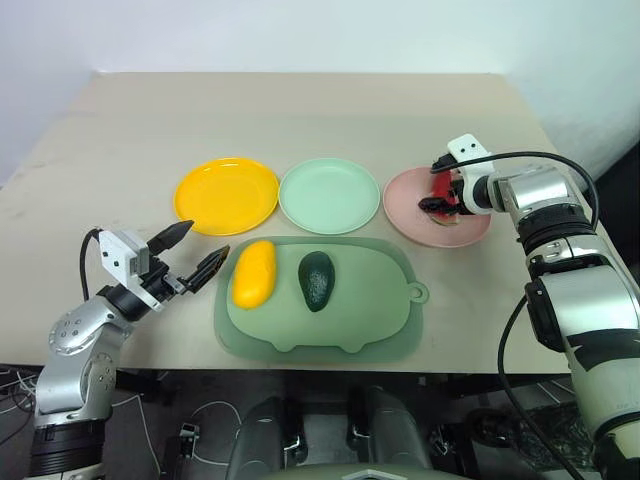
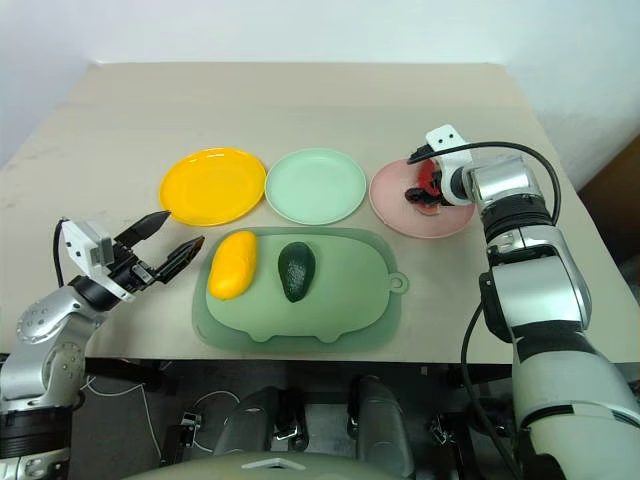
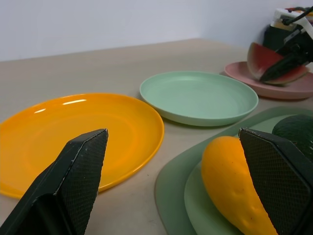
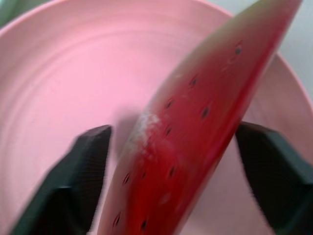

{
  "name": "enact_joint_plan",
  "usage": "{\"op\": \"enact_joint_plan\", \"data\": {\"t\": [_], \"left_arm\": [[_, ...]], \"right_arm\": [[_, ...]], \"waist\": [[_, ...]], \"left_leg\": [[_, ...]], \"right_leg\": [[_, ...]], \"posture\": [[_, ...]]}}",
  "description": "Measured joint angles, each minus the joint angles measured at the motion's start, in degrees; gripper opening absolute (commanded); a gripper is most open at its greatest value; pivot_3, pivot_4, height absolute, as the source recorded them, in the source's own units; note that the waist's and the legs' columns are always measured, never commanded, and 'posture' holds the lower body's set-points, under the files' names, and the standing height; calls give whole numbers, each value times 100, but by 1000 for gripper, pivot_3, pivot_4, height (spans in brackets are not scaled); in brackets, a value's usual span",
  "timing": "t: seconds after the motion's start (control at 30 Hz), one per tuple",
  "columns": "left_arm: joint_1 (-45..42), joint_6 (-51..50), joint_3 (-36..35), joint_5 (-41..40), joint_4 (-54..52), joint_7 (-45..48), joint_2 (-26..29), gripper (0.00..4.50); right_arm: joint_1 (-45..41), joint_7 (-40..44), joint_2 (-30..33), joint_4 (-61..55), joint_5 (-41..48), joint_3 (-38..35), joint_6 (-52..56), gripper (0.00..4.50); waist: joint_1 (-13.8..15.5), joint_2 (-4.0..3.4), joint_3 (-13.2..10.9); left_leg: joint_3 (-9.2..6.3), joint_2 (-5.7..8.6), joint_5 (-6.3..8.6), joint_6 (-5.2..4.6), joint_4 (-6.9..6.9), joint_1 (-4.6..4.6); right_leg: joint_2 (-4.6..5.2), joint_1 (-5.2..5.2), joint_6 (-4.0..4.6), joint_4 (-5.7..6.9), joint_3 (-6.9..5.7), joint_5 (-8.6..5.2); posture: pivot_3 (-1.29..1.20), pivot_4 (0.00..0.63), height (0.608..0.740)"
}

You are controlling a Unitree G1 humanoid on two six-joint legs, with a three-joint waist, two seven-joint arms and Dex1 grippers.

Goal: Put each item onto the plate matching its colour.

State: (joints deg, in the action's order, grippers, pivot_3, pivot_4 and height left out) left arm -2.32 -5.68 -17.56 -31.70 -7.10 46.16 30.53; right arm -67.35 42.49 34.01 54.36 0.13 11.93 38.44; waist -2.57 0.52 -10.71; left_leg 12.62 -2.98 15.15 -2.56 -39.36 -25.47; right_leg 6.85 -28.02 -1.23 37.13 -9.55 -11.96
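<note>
Watermelon wedge sits on the pink plate at 3 o'clock on the desk, between the right claw's fingers, which stand wide of it; looks like a release, so that item reads as sorted. Mango and avocado lie side by side on the green tray at 6 o'clock, yellow plate and mint plate bare behind them. Left claw hovers wide at 8 o'clock, aimed at the mango.

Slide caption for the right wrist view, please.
Open right gripper straddles the red watermelon wedge over the round pink plastic plate.
</note>
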Motion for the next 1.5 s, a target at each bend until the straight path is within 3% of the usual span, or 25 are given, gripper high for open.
{"op": "enact_joint_plan", "data": {"t": [0.43,0.6,0.83,0.93,1.17,1.5], "left_arm": [[-219,-54,19,-4,21,63,110,4500],[-249,-59,24,-7,76,126,124,4500],[-292,-49,60,-5,209,221,99,4500],[-298,-44,64,-14,223,240,91,4500],[-82,-278,98,-323,-43,518,62,4500],[11,-1025,81,-659,-663,696,620,4500]], "right_arm": [[1482,287,718,-4602,707,-855,1877,4477],[1748,69,329,-5848,1379,-1353,3114,4477],[2003,-327,-787,-7341,2356,-1826,4867,4477],[2038,-578,-1080,-7503,2662,-1963,5265,4477],[2525,-2109,-1629,-6843,3905,-1961,5368,4477],[2448,-4198,-2174,-5884,5716,-1951,5368,4477]], "waist": [[2,0,0],[11,3,2],[14,3,2],[23,9,6],[5,19,12],[5,18,13]], "left_leg": [[-2,-2,0,1,-1,-2],[-3,-2,1,1,-1,-2],[-4,-1,1,1,-2,-3],[-5,1,1,1,-2,-3],[-5,1,1,2,-2,-2],[-5,1,1,2,-2,0]], "right_leg": [[2,-8,1,3,1,0],[4,-6,2,3,1,0],[3,-6,3,3,0,1],[4,-2,3,1,0,1],[2,-2,4,1,0,2],[-4,4,4,2,0,2]], "posture": [[0,150,696],[0,150,696],[0,150,696],[0,150,696],[0,150,696],[0,150,696]]}}
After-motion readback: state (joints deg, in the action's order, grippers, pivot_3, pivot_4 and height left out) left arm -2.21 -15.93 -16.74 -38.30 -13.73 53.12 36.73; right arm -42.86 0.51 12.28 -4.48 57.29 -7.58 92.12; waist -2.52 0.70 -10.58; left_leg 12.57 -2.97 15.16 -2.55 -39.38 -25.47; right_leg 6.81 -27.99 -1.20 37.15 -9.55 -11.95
